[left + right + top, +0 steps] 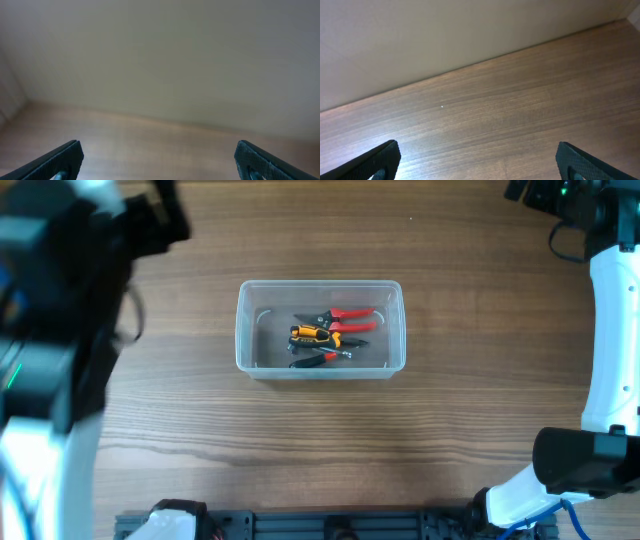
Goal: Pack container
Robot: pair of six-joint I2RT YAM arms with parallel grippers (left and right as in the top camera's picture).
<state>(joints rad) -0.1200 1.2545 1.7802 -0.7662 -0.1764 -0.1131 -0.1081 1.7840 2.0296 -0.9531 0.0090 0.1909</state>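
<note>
Wood-grain brown desk (320, 450) fills the overhead view, with a dark rail along its near edge. The container (320, 283), a clear tub with rounded corners and a thick rim, stands about the middle of the desk, its long sides parallel to the near edge. It is well apart from both arms.

Several hand tools lie on its floor, crowded toward the right half. A red-handled cutter (350, 313) lies nearest the far wall, handles pointing right. Just beside it, toward the centre, is an orange-and-black tool (310, 334). A dark-handled tool (320, 358) lies along the near wall. They overlap, and exactly where they touch cannot be made out.

The left arm (50, 330), dark and out of focus, stands along the left edge of the desk. The white right arm (610, 330) stands along the right edge.

In the left wrist view the left fingers (60, 160) are spread wide with nothing between them. Beyond them are only blurred desk and a pale wall (160, 60).

The right fingers (377, 160) are likewise spread wide and empty. They are over bare wood that runs back to the same pale wall at the far edge of the desk.
</note>
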